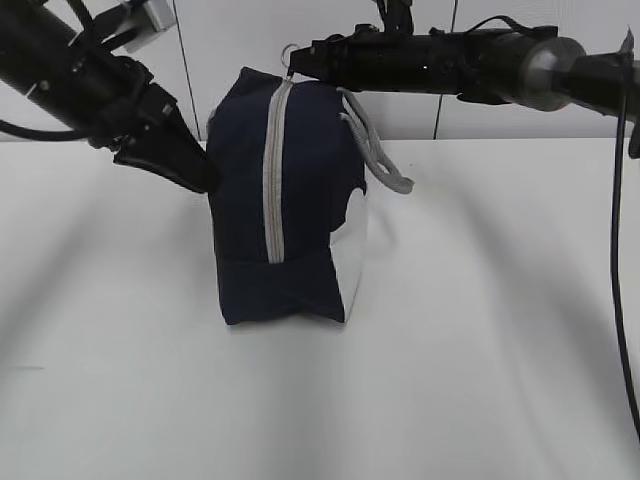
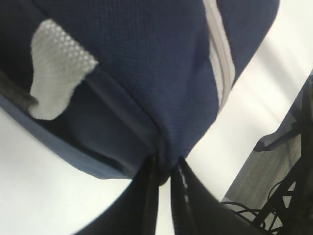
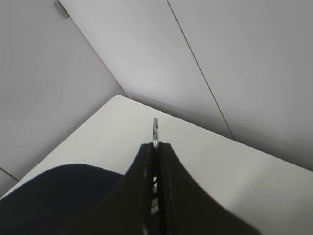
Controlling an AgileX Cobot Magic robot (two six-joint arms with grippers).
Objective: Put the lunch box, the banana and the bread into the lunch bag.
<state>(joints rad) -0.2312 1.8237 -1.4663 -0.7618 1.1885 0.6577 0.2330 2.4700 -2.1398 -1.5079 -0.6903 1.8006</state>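
While lunch bag (image 1: 300, 200) stands zipped, right gripper (image 3: 155, 147) pinches metal zipper ring (image 3: 155, 129); left gripper (image 2: 166, 171), jaws barely parted, nips bag's corner fabric. Closing step looks done; next, release.

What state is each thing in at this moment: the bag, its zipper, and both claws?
lunch bag: standing on the table, contents hidden.
zipper: looks closed along the visible length.
zipper pull ring: pinched by the right claw at the bag's top.
left claw: nipping a fold of the bag's fabric at its side, jaws nearly together.
right claw: shut on the ring.
grey handle: hanging loose on the right side.
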